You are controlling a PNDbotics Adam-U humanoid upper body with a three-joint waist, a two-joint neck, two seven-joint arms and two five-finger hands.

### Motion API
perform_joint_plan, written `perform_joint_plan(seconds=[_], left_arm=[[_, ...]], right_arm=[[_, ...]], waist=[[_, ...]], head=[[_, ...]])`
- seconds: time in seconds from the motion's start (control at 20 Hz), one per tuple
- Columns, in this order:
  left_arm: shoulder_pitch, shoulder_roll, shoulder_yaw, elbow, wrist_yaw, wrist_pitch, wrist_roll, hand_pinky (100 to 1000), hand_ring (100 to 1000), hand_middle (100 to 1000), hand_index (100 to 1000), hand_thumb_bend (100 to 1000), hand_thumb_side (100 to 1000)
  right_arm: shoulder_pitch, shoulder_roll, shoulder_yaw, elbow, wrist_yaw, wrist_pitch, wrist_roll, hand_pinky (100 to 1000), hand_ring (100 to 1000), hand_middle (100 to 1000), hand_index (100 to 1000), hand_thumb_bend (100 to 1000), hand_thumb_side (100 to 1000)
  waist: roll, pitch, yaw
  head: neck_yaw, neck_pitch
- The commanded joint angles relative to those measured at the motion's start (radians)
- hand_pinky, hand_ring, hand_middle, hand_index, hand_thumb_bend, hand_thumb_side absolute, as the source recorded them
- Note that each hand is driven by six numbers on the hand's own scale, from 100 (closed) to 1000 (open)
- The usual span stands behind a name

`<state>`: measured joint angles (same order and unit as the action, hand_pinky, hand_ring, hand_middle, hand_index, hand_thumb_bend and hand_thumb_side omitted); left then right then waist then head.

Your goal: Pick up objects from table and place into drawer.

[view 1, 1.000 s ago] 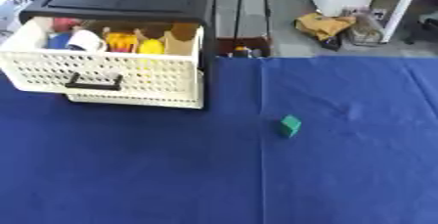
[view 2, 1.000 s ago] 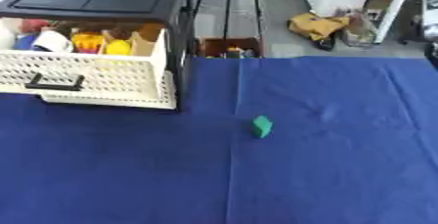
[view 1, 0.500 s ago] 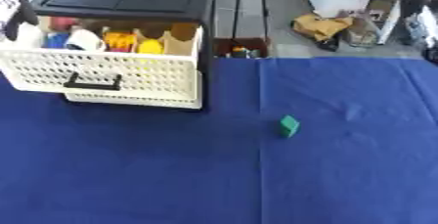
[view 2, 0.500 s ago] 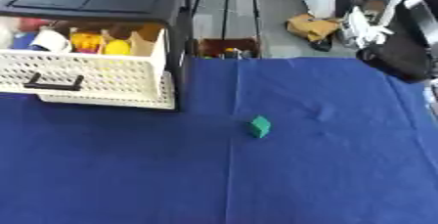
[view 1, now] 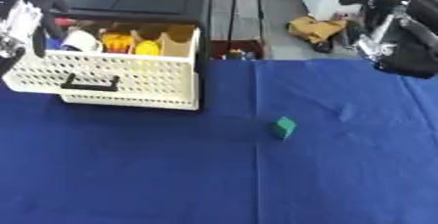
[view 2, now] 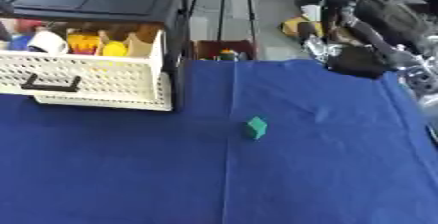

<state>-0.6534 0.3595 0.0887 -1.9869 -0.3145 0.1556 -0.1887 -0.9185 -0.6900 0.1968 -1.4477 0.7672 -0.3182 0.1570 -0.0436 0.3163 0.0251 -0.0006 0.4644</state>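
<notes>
A blue cloth (view 1: 171, 169) covers the table. Beyond its far edge stands a small brown box (view 2: 222, 50). Right of that box, a yellow-brown bundle (view 1: 315, 28) lies on the floor.

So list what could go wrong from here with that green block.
The block is small and stands alone on the blue cloth; the right hand, high at the far edge, might knock it away in grasping. The drawer already looks full, so the block may catch on items or bounce out.
</notes>
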Motion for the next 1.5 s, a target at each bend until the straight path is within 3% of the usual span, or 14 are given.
perform_joint_plan(seconds=[0.05,0.35,0.4,0.5,0.6,0.7,1.05,1.15,1.35,1.5], left_arm=[[-0.004,0.005,-0.030,-0.013,-0.009,0.008,0.052,223,402,535,924,255,854],[0.016,-0.002,-0.080,-0.013,-0.007,0.024,0.147,220,399,534,919,245,863],[0.019,-0.005,-0.088,-0.013,-0.006,0.027,0.163,218,398,534,920,242,865],[0.025,-0.010,-0.102,-0.013,-0.003,0.033,0.195,215,395,533,920,238,866],[0.028,-0.012,-0.114,-0.013,0.000,0.038,0.224,213,392,532,920,235,867],[0.030,-0.013,-0.122,-0.013,0.002,0.041,0.241,210,390,531,918,233,868],[0.035,-0.018,-0.129,-0.013,0.007,0.051,0.249,201,382,521,911,214,880],[0.036,-0.021,-0.129,-0.013,0.008,0.054,0.249,199,380,518,908,207,885],[0.036,-0.023,-0.130,-0.013,0.010,0.057,0.246,194,376,514,904,199,888],[0.036,-0.027,-0.132,-0.013,0.010,0.059,0.239,190,372,513,903,190,894]], right_arm=[[-0.049,-0.003,0.009,0.072,0.054,-0.034,0.049,505,560,422,931,100,1000],[-0.109,0.044,0.043,0.228,0.104,-0.095,0.144,525,591,440,956,100,1000],[-0.116,0.052,0.047,0.253,0.107,-0.105,0.160,543,612,452,960,142,1000],[-0.127,0.068,0.050,0.302,0.112,-0.123,0.192,568,654,482,971,349,1000],[-0.130,0.079,0.053,0.333,0.112,-0.144,0.222,591,683,500,983,459,1000],[-0.130,0.084,0.054,0.348,0.111,-0.166,0.252,594,693,511,990,485,1000],[-0.127,0.100,0.040,0.354,0.075,-0.167,0.358,595,697,511,1000,466,1000],[-0.128,0.104,0.036,0.349,0.060,-0.159,0.388,589,695,507,1000,398,1000],[-0.132,0.114,0.037,0.339,0.032,-0.139,0.450,590,696,507,1000,396,1000],[-0.139,0.124,0.046,0.323,0.002,-0.160,0.493,596,705,493,1000,329,891]], waist=[[0.001,-0.027,-0.004],[-0.001,-0.034,-0.017],[-0.001,-0.034,-0.019],[-0.001,-0.035,-0.021],[0.000,-0.034,-0.021],[0.001,-0.034,-0.020],[0.002,-0.033,-0.024],[0.002,-0.032,-0.022],[0.003,-0.031,-0.017],[0.004,-0.027,-0.010]], head=[[0.004,0.007],[0.014,0.012],[0.015,0.013],[0.018,0.013],[0.021,0.012],[0.025,0.011],[0.033,0.012],[0.034,0.012],[0.032,0.012],[0.028,0.011]])
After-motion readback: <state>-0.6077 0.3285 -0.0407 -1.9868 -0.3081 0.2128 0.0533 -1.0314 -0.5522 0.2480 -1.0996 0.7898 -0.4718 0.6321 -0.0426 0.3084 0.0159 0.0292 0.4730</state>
